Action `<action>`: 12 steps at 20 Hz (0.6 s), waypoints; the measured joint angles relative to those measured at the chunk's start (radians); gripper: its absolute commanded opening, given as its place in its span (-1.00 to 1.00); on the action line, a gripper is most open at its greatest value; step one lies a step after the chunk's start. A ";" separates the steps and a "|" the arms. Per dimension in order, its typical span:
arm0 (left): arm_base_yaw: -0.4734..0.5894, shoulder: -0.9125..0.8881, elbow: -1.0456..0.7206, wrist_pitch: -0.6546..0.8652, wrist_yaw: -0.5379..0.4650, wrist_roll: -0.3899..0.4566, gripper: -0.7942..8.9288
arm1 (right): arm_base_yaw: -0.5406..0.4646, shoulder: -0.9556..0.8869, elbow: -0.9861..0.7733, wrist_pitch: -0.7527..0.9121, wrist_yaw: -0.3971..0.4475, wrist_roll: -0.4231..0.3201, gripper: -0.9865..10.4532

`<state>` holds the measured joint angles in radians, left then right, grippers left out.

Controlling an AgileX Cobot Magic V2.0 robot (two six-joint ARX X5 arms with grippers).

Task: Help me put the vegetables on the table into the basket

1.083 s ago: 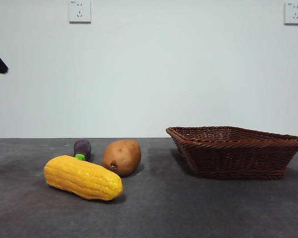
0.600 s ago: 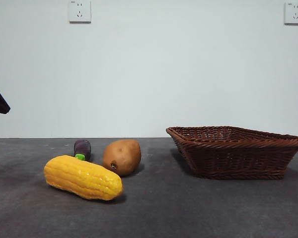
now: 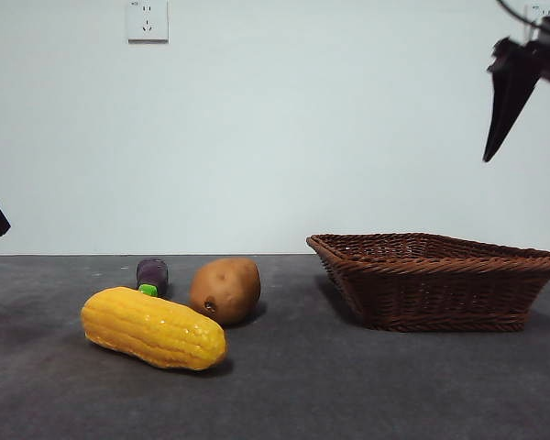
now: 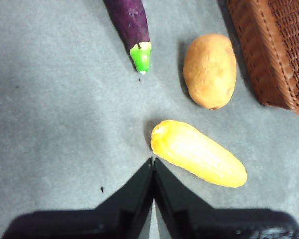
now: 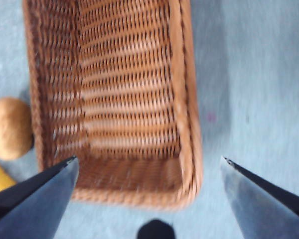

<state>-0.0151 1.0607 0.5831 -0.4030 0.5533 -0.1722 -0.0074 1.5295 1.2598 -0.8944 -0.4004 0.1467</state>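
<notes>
Yellow corn cob [image 4: 199,154] lying on table [image 3: 348,394] right off my left gripper [image 4: 153,164], jaws pressed together, nothing held. Potato [image 4: 210,70] just beyond, eggplant [image 4: 129,22] near, all three outside basket [image 3: 435,280]. My right gripper [image 5: 149,172] spread wide, hovering above basket, empty. Risks as I judge them: jaws must part before descent or tips shove corn away; smooth rounded cob may roll or squirt from pinch; potato close by, easy to knock.
</notes>
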 measured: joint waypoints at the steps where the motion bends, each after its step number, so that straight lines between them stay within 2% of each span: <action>1: 0.000 0.004 0.000 0.000 -0.001 0.002 -0.84 | 0.000 0.040 0.032 -0.002 0.000 -0.008 0.01; 5: 0.000 0.008 0.000 0.000 -0.028 0.008 -0.84 | 0.010 0.194 0.138 0.009 0.011 -0.045 0.00; 8: 0.000 0.009 0.000 -0.001 -0.035 0.008 -0.84 | 0.023 0.312 0.220 0.008 0.062 -0.073 0.00; 12: 0.000 0.009 0.000 -0.001 -0.035 0.008 -0.84 | 0.030 0.450 0.308 0.031 0.069 -0.087 0.00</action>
<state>-0.0151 1.0698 0.5831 -0.4038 0.5179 -0.1646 0.0223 1.9793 1.5677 -0.8631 -0.3313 0.0593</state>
